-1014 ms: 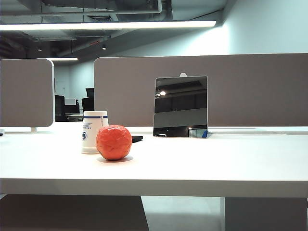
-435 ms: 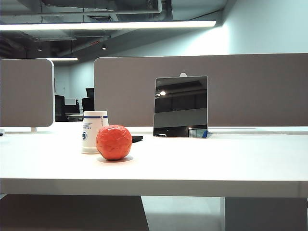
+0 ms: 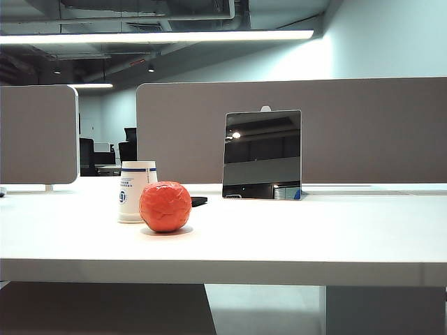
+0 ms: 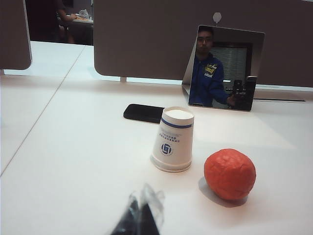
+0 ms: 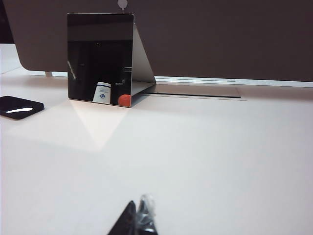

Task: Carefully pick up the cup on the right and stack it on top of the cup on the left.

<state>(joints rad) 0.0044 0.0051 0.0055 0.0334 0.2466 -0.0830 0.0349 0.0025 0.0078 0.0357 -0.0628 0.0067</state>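
One paper cup [image 4: 172, 139] is seen upside down on the table [image 3: 314, 237], just beside a red ball [image 4: 230, 174]. It looks light and easily crushed, so its sides should be held softly. The left gripper [image 4: 139, 215] and right gripper [image 5: 138, 218] are closed, empty and low.

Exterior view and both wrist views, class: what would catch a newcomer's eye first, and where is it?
The orange-red ball stands out, lying on the white table right beside an upside-down paper cup. Behind them a mirror leans at the grey partition, with a black phone lying flat nearby. Both the left gripper and right gripper sit closed, low over the table.
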